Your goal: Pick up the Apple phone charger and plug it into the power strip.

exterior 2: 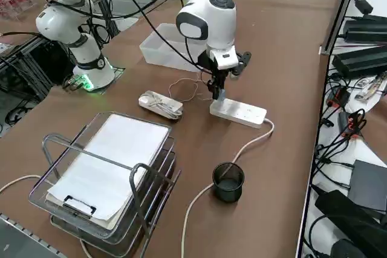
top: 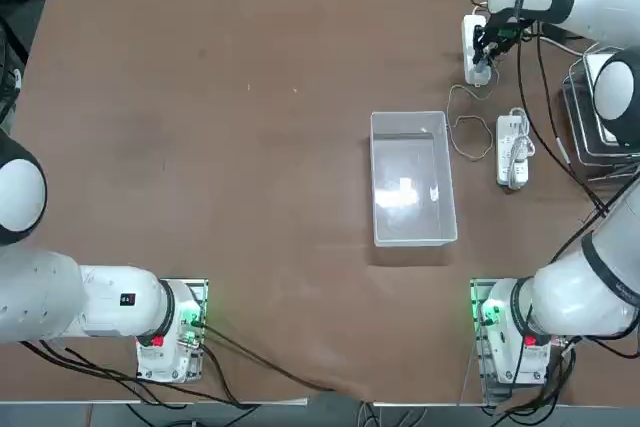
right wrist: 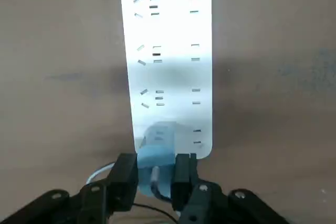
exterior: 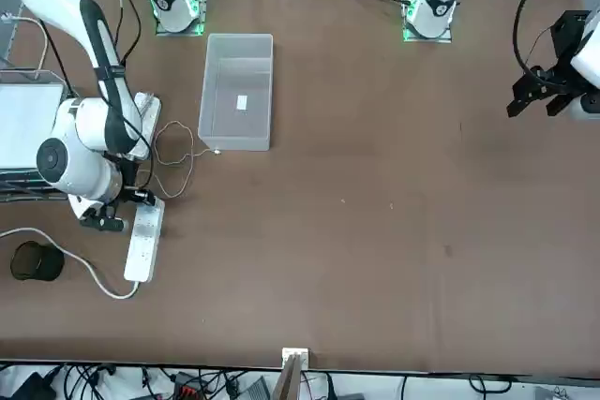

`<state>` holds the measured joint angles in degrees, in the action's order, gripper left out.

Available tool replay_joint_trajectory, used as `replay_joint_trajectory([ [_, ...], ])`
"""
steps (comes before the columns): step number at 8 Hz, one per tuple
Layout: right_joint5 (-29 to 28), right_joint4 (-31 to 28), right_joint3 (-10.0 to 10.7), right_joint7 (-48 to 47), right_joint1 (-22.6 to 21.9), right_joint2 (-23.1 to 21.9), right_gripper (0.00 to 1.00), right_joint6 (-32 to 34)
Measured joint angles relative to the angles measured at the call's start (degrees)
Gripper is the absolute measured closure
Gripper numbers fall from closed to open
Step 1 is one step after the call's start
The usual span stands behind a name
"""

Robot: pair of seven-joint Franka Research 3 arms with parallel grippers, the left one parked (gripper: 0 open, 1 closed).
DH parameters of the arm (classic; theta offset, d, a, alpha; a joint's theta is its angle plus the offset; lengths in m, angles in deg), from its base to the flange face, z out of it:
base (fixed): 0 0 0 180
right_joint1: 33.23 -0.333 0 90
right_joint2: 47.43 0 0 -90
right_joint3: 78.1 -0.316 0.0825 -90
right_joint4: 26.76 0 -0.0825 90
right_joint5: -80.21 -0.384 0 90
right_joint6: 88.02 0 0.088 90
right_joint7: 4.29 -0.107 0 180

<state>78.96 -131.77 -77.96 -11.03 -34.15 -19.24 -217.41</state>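
Observation:
The power strip is a long white socket bar lying flat at the table's far right, with a thick white cord running from its far end. My right gripper is shut on the Apple phone charger, a small pale block held between the black fingers. The charger stands over the end socket of the strip, at the end opposite the cord. Whether its prongs are in the socket is hidden. Its thin pale wire loops back over the table towards the bin.
A shorter white strip with its cord bundled on it lies close by. A clear plastic bin sits mid-table. A black cup and a wire paper tray stand near the table's right edge.

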Motion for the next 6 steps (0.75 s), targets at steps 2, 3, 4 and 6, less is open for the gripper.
replay_joint_trajectory([
  [2,0.0,0.0,0.0,0.09,0.0,0.14,0.64,0.0],
  [3,0.0,0.0,0.0,0.11,0.0,0.17,0.64,0.0],
  [4,0.0,0.01,0.0,0.14,0.0,0.19,0.64,0.0],
  [6,0.0,0.01,0.0,0.16,0.01,0.21,0.64,0.0],
])
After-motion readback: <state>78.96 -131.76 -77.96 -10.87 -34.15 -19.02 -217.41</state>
